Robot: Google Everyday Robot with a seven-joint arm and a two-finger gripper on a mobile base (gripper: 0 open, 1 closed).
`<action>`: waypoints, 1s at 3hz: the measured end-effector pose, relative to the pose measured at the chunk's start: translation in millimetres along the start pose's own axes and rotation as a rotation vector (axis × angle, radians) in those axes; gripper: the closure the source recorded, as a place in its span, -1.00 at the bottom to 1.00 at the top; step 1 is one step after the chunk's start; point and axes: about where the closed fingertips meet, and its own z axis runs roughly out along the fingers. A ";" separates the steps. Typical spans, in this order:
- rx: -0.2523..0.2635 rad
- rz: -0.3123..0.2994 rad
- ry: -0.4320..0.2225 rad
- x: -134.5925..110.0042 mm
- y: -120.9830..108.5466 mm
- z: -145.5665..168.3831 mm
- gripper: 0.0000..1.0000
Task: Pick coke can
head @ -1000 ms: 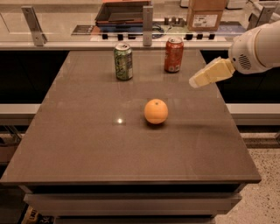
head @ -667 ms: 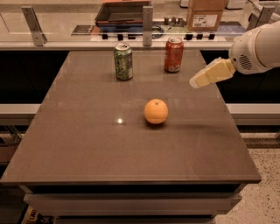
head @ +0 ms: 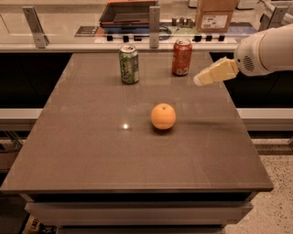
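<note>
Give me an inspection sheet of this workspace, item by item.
Surface: brown table, flat, with a small glare spot near its middle.
Job's things: coke can upright near the far edge, to the right of the green can and apart from it.
Clutter: green can upright near the far edge; orange near the table's middle.
Grippers: gripper hangs over the table's right side, close to the right of the coke can, carrying nothing.
Cables: dark cable on the counter behind the table, beside the dark tray.
Surroundings: counter behind the table with a cardboard box and a dark tray; speckled floor at the right.
</note>
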 end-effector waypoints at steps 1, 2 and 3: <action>0.011 0.041 -0.061 -8.2 -10.7 20.9 -1.00; 0.016 0.066 -0.126 -17.3 -18.7 36.8 -1.00; 0.016 0.089 -0.193 -24.6 -25.6 49.2 -1.00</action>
